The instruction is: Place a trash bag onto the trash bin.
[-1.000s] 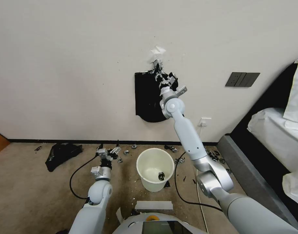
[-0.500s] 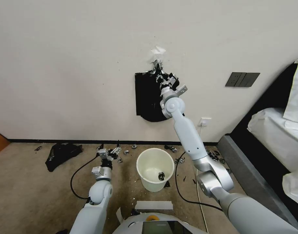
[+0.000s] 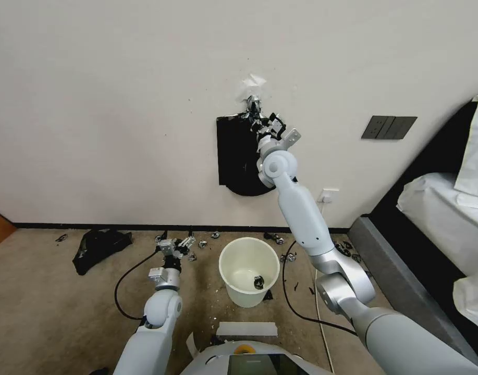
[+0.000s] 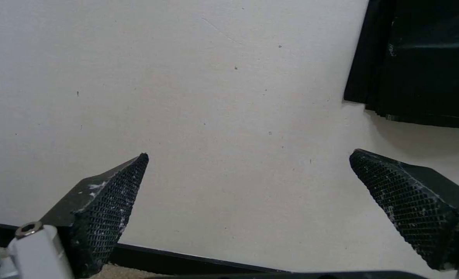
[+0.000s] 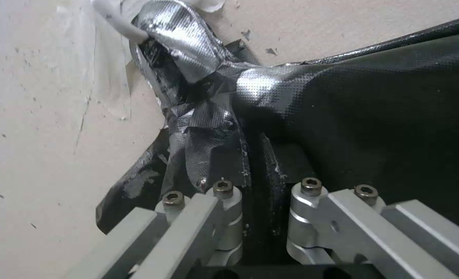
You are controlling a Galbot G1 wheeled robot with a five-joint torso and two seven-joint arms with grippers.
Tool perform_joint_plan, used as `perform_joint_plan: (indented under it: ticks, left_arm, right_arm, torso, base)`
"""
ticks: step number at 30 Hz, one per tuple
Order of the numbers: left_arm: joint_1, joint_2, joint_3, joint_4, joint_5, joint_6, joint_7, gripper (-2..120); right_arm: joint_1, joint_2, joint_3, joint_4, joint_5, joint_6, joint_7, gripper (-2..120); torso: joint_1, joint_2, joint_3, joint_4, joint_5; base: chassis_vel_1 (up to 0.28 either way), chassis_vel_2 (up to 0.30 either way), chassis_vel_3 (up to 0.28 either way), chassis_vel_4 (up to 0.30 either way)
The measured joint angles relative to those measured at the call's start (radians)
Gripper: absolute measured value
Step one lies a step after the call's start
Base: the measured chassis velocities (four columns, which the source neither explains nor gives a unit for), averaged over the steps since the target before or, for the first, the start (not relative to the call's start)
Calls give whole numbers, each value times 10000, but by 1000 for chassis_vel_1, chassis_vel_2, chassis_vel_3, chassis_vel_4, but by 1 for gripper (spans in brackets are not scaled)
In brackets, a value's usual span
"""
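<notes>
Head: high, facing forward-down at wall (image 3: 119, 104) and floor (image 3: 40, 312). Left wrist: low, facing wall (image 4: 188, 97). Right wrist: close against hanging black sheaf (image 5: 374, 116), shared across views.

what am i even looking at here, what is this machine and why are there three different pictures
This is a wheeled robot with two arms, each ending in a two-fingered gripper. One picture comes from a camera on its head, looking forward and down; the other two come from small cameras on its wrists.

In the head view, the right gripper is raised to the wall, at the top of a flat bundle of black bags hanging from a white hook. The right wrist view shows the same spot close up: the fingers are closed together on the black plastic just below the hook.

The left gripper waits low above the floor with its fingers wide apart, holding nothing.

On the carpet stand a cream trash bin, with a crumpled black plastic heap off to the left and small scraps along the wall.
</notes>
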Motion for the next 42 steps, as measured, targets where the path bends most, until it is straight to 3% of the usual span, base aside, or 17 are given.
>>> perform_joint_plan:
  ticks: [24, 42]
  left_arm:
    - [-2, -63, -80, 25, 62, -87, -10, 100]
    - [-127, -26, -135, 97, -2, -67, -36, 100]
  right_arm:
    - [-61, -661, -615, 818, 247, -1856, 1123, 8]
    - [-562, -1309, -1123, 1463, 946, -2322, 1758, 8]
  torso:
    - [0, 0, 0, 1, 0]
    - [0, 0, 0, 0, 0]
  base:
    - [0, 0, 0, 0]
    - [0, 0, 0, 0]
